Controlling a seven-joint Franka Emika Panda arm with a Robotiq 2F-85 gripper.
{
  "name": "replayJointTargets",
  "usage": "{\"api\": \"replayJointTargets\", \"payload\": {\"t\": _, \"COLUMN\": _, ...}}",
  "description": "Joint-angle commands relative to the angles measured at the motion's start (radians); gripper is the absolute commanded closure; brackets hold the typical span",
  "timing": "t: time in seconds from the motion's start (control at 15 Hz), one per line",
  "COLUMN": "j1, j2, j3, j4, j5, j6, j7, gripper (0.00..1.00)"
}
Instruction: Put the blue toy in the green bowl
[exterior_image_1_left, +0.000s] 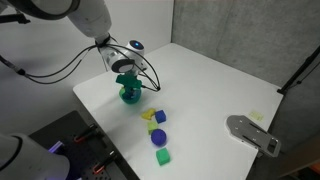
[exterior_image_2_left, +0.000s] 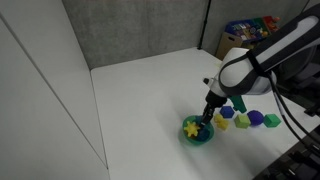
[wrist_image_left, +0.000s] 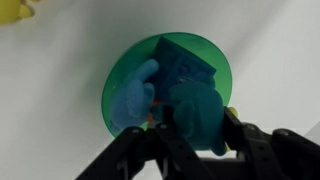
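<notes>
The green bowl (exterior_image_1_left: 130, 96) stands near the table's edge; it also shows in the other exterior view (exterior_image_2_left: 197, 132) and fills the middle of the wrist view (wrist_image_left: 125, 75). My gripper (exterior_image_1_left: 125, 78) hangs straight over the bowl, its fingertips (wrist_image_left: 168, 108) just above the rim. A teal, rounded piece sits between the fingers over the bowl's centre. The fingers look shut on it. A small yellow piece (exterior_image_2_left: 190, 127) lies inside the bowl.
A row of small toys lies beside the bowl: yellow pieces (exterior_image_1_left: 149, 115), a small blue piece (exterior_image_1_left: 159, 118), a purple-blue round piece (exterior_image_1_left: 159, 137) and a light green cube (exterior_image_1_left: 162, 157). A grey flat object (exterior_image_1_left: 252, 132) lies further off. The table edge is close to the bowl.
</notes>
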Motion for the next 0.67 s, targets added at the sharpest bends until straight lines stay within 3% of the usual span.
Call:
{"api": "replayJointTargets", "payload": {"t": 0.0, "j1": 0.001, "j2": 0.007, "j3": -0.003, "j4": 0.014, "j5": -0.051, "j6": 0.030, "j7": 0.027, "gripper": 0.24}}
{"api": "replayJointTargets", "payload": {"t": 0.2, "j1": -0.027, "j2": -0.019, "j3": 0.017, "j4": -0.003, "j5": -0.050, "j6": 0.025, "j7": 0.012, "gripper": 0.01}}
{"api": "replayJointTargets", "payload": {"t": 0.6, "j1": -0.109, "j2": -0.079, "j3": 0.060, "j4": -0.028, "j5": -0.011, "j6": 0.012, "j7": -0.021, "gripper": 0.00}}
